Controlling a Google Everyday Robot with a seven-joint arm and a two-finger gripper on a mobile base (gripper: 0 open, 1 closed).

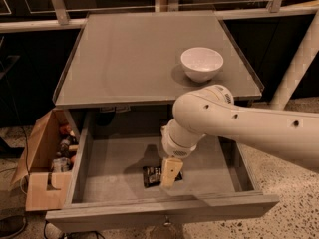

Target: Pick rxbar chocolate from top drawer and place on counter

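Observation:
The rxbar chocolate [152,175] is a small black wrapper with white lettering, lying flat on the floor of the open top drawer [109,168], near its front middle. My gripper [169,174] hangs down into the drawer from the white arm, and its tan tip sits over the bar's right end. The grey counter [134,59] stretches behind the drawer.
A white bowl [202,63] stands on the counter at the right, close to the front edge. A tan cardboard box [42,163] with small bottles sits on the floor left of the drawer. A white pole [296,59] rises at the right.

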